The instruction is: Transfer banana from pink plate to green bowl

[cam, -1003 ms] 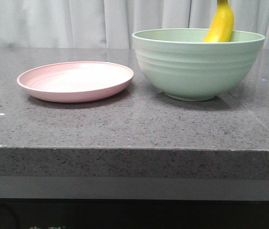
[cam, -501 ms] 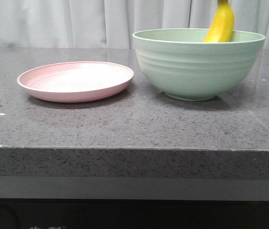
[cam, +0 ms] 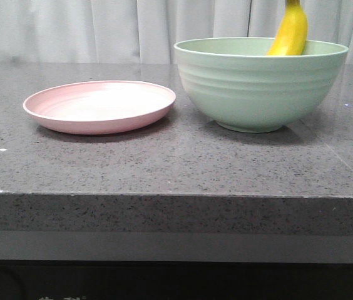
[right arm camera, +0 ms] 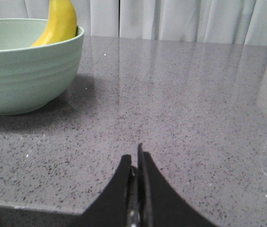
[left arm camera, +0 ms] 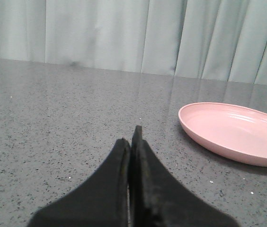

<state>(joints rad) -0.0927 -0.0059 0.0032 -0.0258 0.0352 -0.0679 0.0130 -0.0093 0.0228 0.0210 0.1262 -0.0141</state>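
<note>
The banana stands nearly upright inside the green bowl, leaning on its far right rim; its top is cut off by the frame edge. It also shows in the right wrist view, in the bowl. The pink plate lies empty left of the bowl, and shows in the left wrist view. My left gripper is shut and empty, low over the counter, apart from the plate. My right gripper is shut and empty, low over the counter, apart from the bowl. Neither gripper shows in the front view.
The grey speckled stone counter has its front edge near the camera. White curtains hang behind it. A seam in the counter runs toward the front right.
</note>
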